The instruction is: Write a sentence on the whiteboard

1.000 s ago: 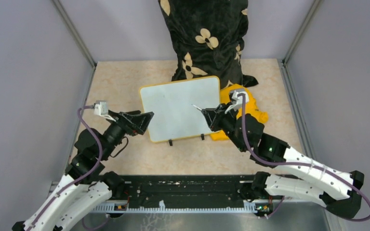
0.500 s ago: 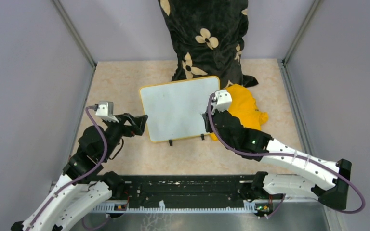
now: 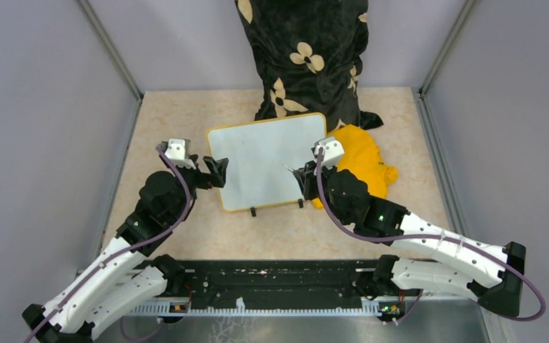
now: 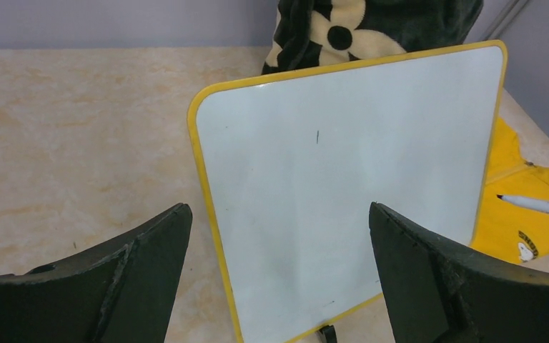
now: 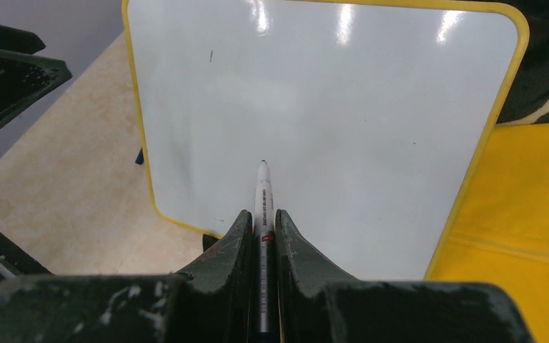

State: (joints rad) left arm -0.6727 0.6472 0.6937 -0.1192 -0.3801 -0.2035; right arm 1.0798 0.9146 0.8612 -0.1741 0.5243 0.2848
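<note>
The whiteboard (image 3: 261, 157) lies on the table, white with a thin yellow frame and two black clips (image 3: 252, 211) on its near edge. It bears no sentence, only one tiny dark mark (image 4: 317, 136). My right gripper (image 3: 304, 177) is shut on a white marker (image 5: 262, 191), whose tip points over the board's near-right part; I cannot tell whether it touches. My left gripper (image 3: 218, 170) is open and empty, its jaws high above the board's left edge (image 4: 207, 214). The marker also shows in the left wrist view (image 4: 540, 206).
A yellow cloth (image 3: 366, 161) lies against the board's right edge, partly under my right arm. A black cloth with cream flowers (image 3: 304, 57) hangs at the back, reaching the board's far edge. Grey walls enclose the table on three sides.
My left arm has reached forward and right, lowering and turning the open gripper above the board's left edge. My right gripper has shifted a little left and nearer with the marker.
</note>
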